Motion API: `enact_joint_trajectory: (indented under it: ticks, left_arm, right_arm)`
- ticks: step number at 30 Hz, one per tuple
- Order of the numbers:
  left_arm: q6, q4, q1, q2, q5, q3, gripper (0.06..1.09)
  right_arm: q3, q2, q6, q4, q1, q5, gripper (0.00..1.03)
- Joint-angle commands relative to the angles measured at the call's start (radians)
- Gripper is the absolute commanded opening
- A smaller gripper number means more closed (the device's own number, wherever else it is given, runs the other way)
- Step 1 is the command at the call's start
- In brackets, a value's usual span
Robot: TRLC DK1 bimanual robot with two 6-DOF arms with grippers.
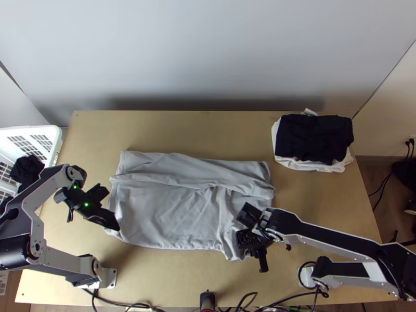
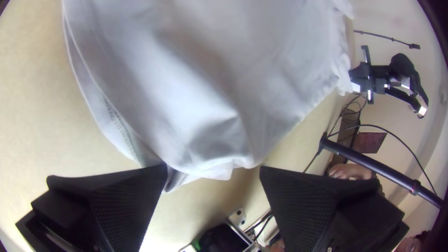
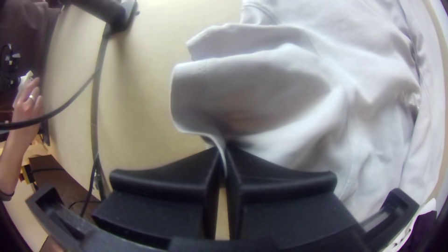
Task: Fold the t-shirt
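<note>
Closest to me, at the near right of the pale grey t-shirt (image 1: 161,213), the right hand (image 3: 224,154) has its two black fingers pressed together on a thin edge of the cloth. At the near left corner, the left hand (image 2: 213,169) is spread wide; a bit of the shirt's edge lies beside one finger, but whether they touch, I cannot tell. The shirt lies on the wooden bench (image 1: 317,195), mostly spread, with a long band (image 1: 171,162) along its far side, loosely folded and wrinkled. To my judgement it is light and very soft, it does not slip much, and nothing in it can break; but it has no stiffness, so it will sag and crease between two holding points. Better to take it at the near corners, both layers together, and keep the edge a little tight. Under the right hand the near right corner is partly covered from above, and the left hand hides some of the other corner. How many layers the right hand has, and what is under the far band, is difficult to know. Farther, at the far right, black cloth (image 1: 314,138) lies on white cloth (image 1: 307,165).
</note>
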Motion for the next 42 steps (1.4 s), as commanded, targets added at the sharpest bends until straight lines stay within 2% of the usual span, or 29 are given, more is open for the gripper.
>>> enact_joint_trajectory:
  ticks: [1, 3, 4, 5, 6, 10, 15, 20, 23, 31, 42]
  left_arm:
    - [0.012, 0.048, 0.013, -0.016, -0.046, -0.051, 0.96]
    - [0.012, 0.154, 0.012, -0.05, 0.009, -0.104, 0.74]
    - [-0.005, 0.246, 0.01, -0.068, 0.04, -0.136, 0.53]
    - [-0.056, 0.323, 0.007, -0.08, 0.046, -0.162, 0.28]
    - [-0.081, 0.359, 0.006, -0.083, 0.052, -0.171, 0.09]
    - [-0.122, 0.373, 0.013, -0.068, 0.067, -0.165, 0.09]
    - [-0.088, 0.304, 0.019, -0.091, 0.096, -0.113, 0.09]
    - [-0.061, 0.123, 0.062, -0.056, 0.262, 0.073, 0.09]
    - [-0.05, 0.034, 0.073, -0.016, 0.313, 0.16, 0.1]
    - [-0.002, 0.019, 0.121, -0.011, 0.368, 0.208, 0.1]
    - [0.016, 0.019, 0.187, 0.013, 0.369, 0.245, 0.1]
  right_arm:
    - [0.023, 0.016, 0.002, 0.002, -0.002, -0.003, 0.03]
    - [0.026, 0.014, 0.004, -0.001, -0.002, -0.003, 0.03]
    - [0.028, 0.011, 0.007, -0.002, -0.004, -0.003, 0.03]
    - [0.026, 0.01, 0.01, -0.004, -0.004, -0.002, 0.03]
    - [0.026, 0.008, 0.011, -0.007, -0.004, -0.003, 0.03]
    - [0.02, 0.004, 0.019, -0.011, -0.004, -0.003, 0.03]
    - [0.071, -0.015, 0.02, -0.025, -0.025, -0.005, 0.03]
    - [0.155, -0.045, 0.022, -0.041, -0.102, -0.041, 0.03]
    - [0.172, -0.056, 0.022, -0.048, -0.148, -0.052, 0.03]
    - [0.112, -0.114, 0.03, -0.053, -0.226, -0.06, 0.03]
    - [0.063, -0.179, 0.036, -0.053, -0.414, -0.08, 0.03]
